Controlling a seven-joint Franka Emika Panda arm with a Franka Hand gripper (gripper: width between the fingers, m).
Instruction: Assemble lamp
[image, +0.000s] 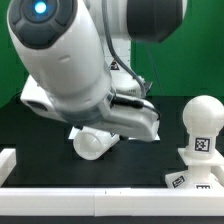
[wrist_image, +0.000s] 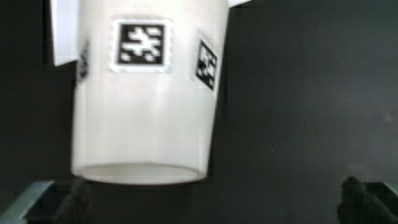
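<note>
The white shade (wrist_image: 143, 100) lies on its side on the black table, with square tags on its wall. In the wrist view its wide open end sits just ahead of my fingertips, nearer to one finger (wrist_image: 45, 203) than to the other. My gripper (wrist_image: 205, 207) is open wide and holds nothing. In the exterior view the shade (image: 92, 145) shows under my hand, and my fingers are hidden by the arm. The round bulb (image: 205, 108) stands upright on the tagged blocky base (image: 203, 145) at the exterior view's right.
A low white rail (image: 100, 203) runs along the front edge, with a short piece at the exterior view's left (image: 5, 160). A flat white piece with tags (image: 190, 182) lies in front of the base. The big white arm fills the upper left.
</note>
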